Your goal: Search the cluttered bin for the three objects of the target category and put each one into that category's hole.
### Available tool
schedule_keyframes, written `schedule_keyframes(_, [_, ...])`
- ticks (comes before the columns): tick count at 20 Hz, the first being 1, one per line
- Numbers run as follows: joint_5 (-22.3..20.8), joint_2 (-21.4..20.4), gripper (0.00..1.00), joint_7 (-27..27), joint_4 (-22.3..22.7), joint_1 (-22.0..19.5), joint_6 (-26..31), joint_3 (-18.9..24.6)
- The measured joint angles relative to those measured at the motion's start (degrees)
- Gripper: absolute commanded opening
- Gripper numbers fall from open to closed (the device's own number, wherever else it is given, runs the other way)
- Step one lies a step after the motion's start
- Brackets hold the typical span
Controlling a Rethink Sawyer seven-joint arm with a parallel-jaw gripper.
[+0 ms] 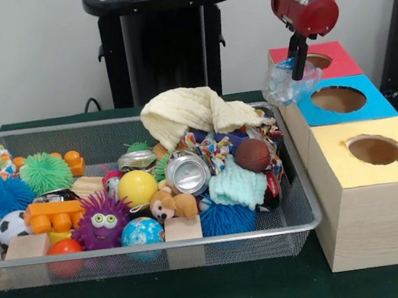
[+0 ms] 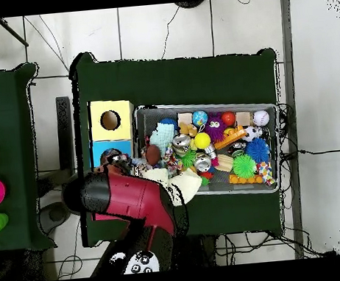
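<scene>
**Gripper at the red box with a clear crumpled item**

Front view. Nearest you is the yellow-topped box [image 1: 376, 193], just beside the right end of the bin [image 1: 199, 250]. Behind it stand the blue-topped box [image 1: 342, 101] and then the red-topped box [image 1: 335, 57], each with 1 round hole in its top. You see the bin heaped with toys: against its near wall a purple fuzzy creature with eyes [image 1: 102, 222], a globe ball [image 1: 142, 232], a wooden block [image 1: 182, 228] and a small brown bear [image 1: 171, 205]. Further into the bin lie a yellow ball [image 1: 137, 187], a silver can [image 1: 188, 173], a brown ball [image 1: 252, 155] and a pale yellow cloth [image 1: 190, 113] draped over the pile. At the bin's left end you find a soccer ball [image 1: 12, 226], an orange brick [image 1: 53, 214] and a green spiky ball [image 1: 45, 172].

The gripper [image 1: 298, 59] hangs at the red-topped box, beyond the bin's far right corner. A clear crumpled plastic item [image 1: 288, 83] sits at its dark finger; the fingers are clamped on it.

Overhead view. The red arm [image 2: 134, 197] reaches up from the bottom and covers the red-topped box. The yellow-topped box [image 2: 112, 120] and blue-topped box [image 2: 104, 151] lie just left of the bin [image 2: 270, 108].
</scene>
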Motion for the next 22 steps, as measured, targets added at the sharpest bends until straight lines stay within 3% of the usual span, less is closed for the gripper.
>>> schedule_keyframes(7, [1.1,0.6,0.0,0.0,0.0,1.2,-0.2,-1.2])
schedule_keyframes(22, [2.5,0.2,0.0,0.0,0.0,8.8,3.5,-4.8])
